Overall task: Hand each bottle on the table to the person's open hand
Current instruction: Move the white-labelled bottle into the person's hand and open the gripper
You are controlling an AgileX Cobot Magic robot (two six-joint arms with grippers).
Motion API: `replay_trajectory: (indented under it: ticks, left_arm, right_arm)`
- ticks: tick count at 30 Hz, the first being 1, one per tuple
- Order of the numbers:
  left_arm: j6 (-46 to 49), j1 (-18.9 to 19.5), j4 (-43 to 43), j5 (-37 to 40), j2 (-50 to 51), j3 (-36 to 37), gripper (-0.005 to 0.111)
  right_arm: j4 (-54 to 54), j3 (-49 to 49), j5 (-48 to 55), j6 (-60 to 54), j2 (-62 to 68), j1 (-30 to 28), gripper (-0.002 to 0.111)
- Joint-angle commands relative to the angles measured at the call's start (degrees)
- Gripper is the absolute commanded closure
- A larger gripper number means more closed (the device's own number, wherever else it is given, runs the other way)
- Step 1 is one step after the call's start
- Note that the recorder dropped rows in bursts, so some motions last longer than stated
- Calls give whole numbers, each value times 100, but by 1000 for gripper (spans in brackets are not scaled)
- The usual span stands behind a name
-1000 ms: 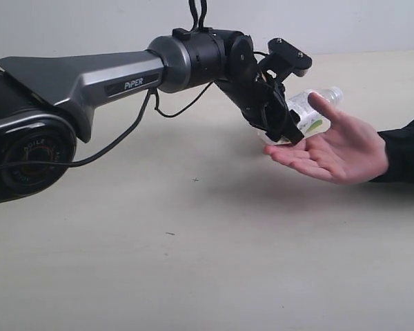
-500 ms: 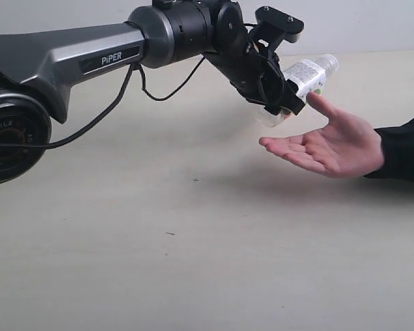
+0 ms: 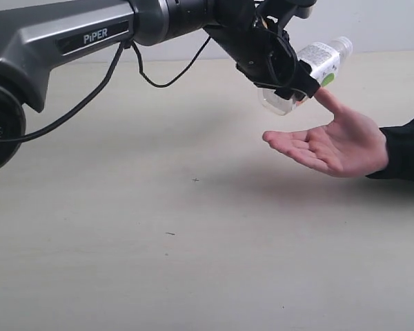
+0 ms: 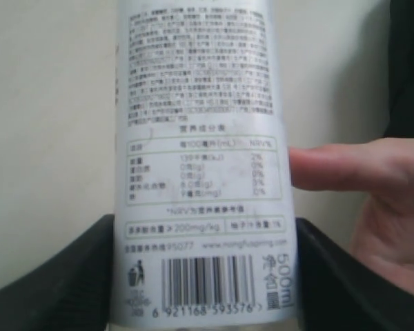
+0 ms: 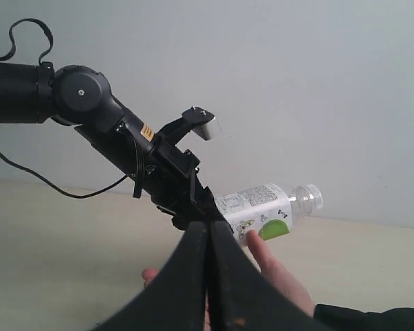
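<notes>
A clear bottle with a white-and-green label hangs tilted in the air, cap end up and to the right, with my left gripper shut on its lower body. Right under it lies the person's open hand, palm up, thumb raised almost to the bottle. The left wrist view fills with the bottle's label between the black fingers, the thumb beside it. My right gripper is shut on nothing, pointing at the bottle and hand. No other bottles are in view.
The pale beige table spreads below with a few dark specks. The left arm's grey link spans the upper left, a black cable hanging from it. The person's dark sleeve enters from the right. A plain wall stands behind.
My left gripper has lifted the bottle almost straight up, off the person's palm. The hand has stayed open in nearly the same place.
</notes>
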Motion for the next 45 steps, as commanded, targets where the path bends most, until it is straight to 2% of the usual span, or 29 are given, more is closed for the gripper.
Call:
replay_trajectory:
  ticks: [1, 9, 19, 24, 31, 34, 39, 42, 45]
  left_arm:
    - [-83, -63, -79, 206, -220, -1, 107]
    - [-240, -63, -79, -265, -721, 729, 107]
    - [-322, -109, -434, -1454, -1502, 2142, 107]
    - [-574, -282, -533, -1838, -1827, 2658, 107]
    - [-1721, -768, -441, -2392, -2186, 3160, 107]
    - [-2632, -1027, 14, -2499, -2260, 3189, 107]
    - [-4599, -1372, 1478, -2392, -2329, 3189, 107]
    - [-6050, -1512, 2820, -1758, -2337, 3189, 107]
    - [-7601, -1809, 4374, -671, -2337, 3189, 107]
  right_arm:
    - [-1, 24, -28, 3, -25, 15, 108]
    - [-1, 24, -28, 3, -25, 15, 108]
    - [-1, 24, -28, 3, -25, 15, 108]
    - [-1, 24, -28, 3, -25, 15, 108]
    - [-1, 24, -28, 3, -25, 15, 108]
    - [-1, 24, -28, 3, -25, 15, 108]
    - [-1, 24, -28, 3, -25, 15, 108]
    - [-1, 24, -28, 3, -25, 15, 108]
    - [-1, 24, -28, 3, -25, 15, 108]
